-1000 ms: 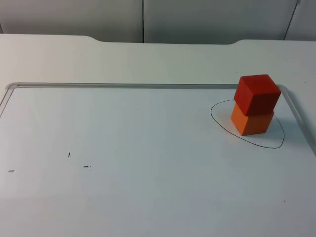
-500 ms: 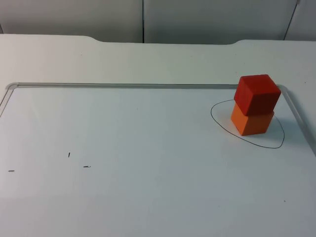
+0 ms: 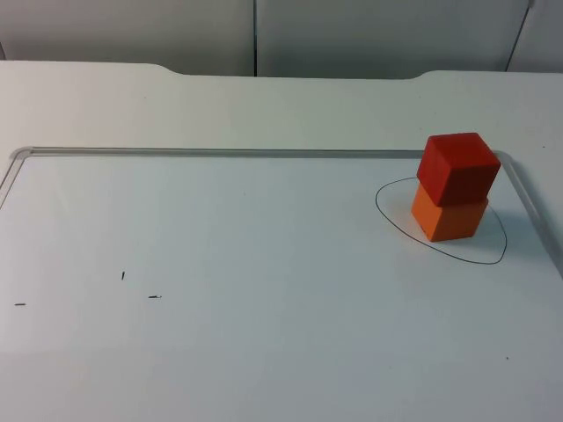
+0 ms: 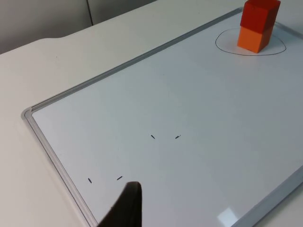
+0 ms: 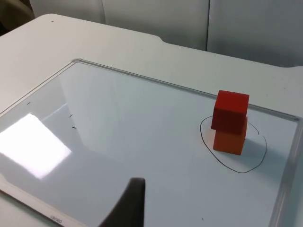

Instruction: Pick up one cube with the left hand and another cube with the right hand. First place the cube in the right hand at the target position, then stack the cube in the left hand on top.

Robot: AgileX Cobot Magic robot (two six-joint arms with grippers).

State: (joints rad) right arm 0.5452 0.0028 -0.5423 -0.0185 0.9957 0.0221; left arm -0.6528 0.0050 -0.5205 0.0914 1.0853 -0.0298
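Note:
A red cube point(image 3: 459, 167) stands on an orange cube point(image 3: 449, 220), turned slightly against it. The stack sits inside a hand-drawn black oval point(image 3: 493, 260) at the right end of a whiteboard. From the left wrist view the same red cube point(image 4: 258, 13) and orange cube point(image 4: 254, 39) lie far off, across the board from my left gripper point(image 4: 125, 208). My right gripper point(image 5: 128, 205) hangs over the board's near edge, well short of the red cube point(image 5: 230, 111) and orange cube point(image 5: 229, 141). Both arms wait, holding nothing that I can see.
The whiteboard's raised silver frame point(image 3: 220, 152) runs along the back and curves down at the right, close behind the stack. A few short black pen marks point(image 3: 123, 275) dot the board's left part. The grey partition wall point(image 3: 352, 35) closes the table behind.

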